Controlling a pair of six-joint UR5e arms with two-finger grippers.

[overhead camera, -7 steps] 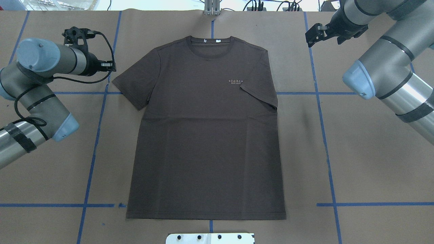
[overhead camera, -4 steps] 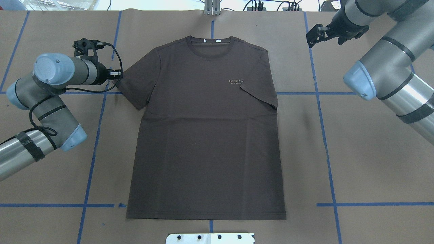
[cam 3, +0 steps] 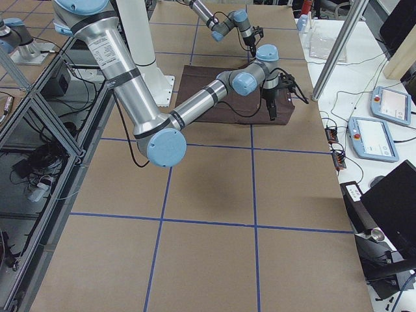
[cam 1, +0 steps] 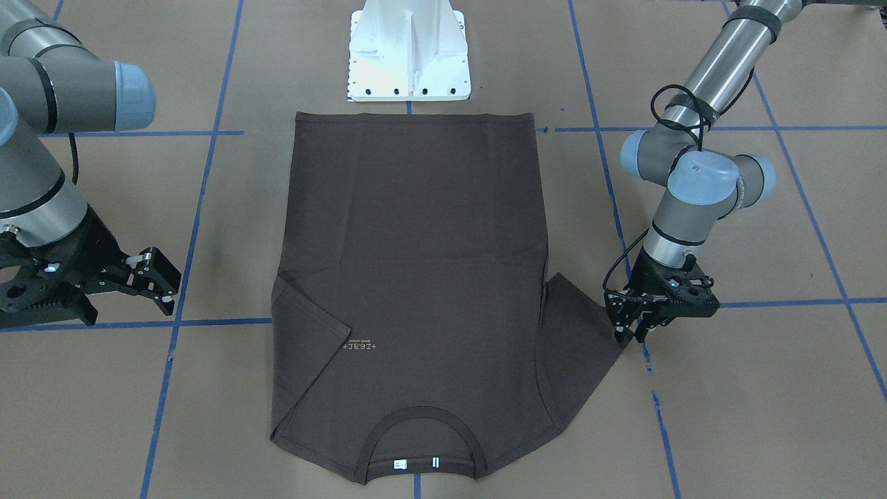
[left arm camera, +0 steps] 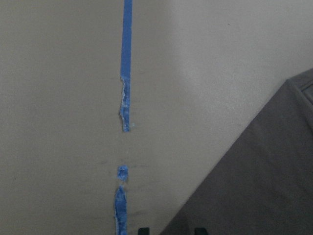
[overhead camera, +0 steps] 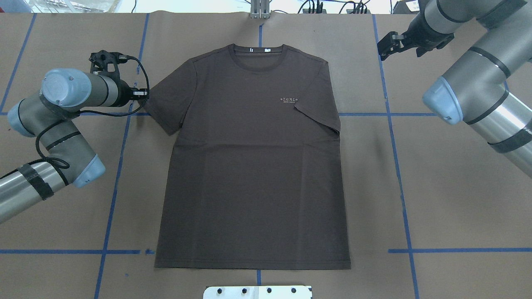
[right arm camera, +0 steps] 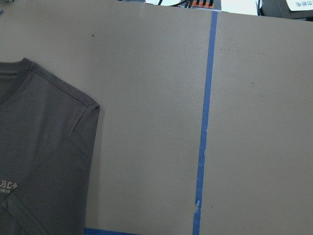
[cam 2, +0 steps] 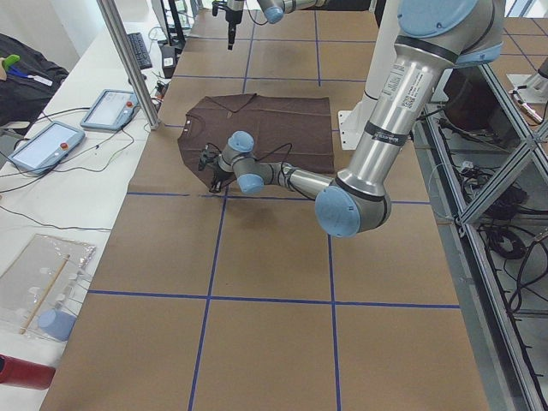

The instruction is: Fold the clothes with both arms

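- t-shirt (overhead camera: 253, 174) is dark brown, soft matte knit, lying flat and face up in the middle of the table on brown paper (overhead camera: 436, 199) gridded with blue tape (left arm camera: 127, 58)
- from overhead, the round ribbed collar (overhead camera: 257, 69) is at 12 o'clock and the straight hem at 6
- tiny white neck tags (overhead camera: 268, 50) sit inside the collar, with small pale chest lettering (overhead camera: 290, 99) towards 2 o'clock, too small to read properly
- 3 o'clock sleeve (overhead camera: 320, 118) is folded in over the chest, while the 9 o'clock sleeve (overhead camera: 160, 108) is spread out in a wedge
- left gripper (cam 1: 630, 336) points down right at the tip of that spread sleeve
- its wrist cam only catches two dark fingertips (left arm camera: 143, 230) cut off at the bottom edge, with a gap between them; the sleeve's slanted edge runs into that gap and nothing is pinched
- right gripper (cam 1: 173, 290) is off at about 2 o'clock from the shirt, well apart from it, fingers spread and holding nothing
- its own wrist cam has the fingers out of frame, and just shows the shoulder and folded sleeve cut off at 9 o'clock
- white base (cam 1: 409, 55) sits just past the hem
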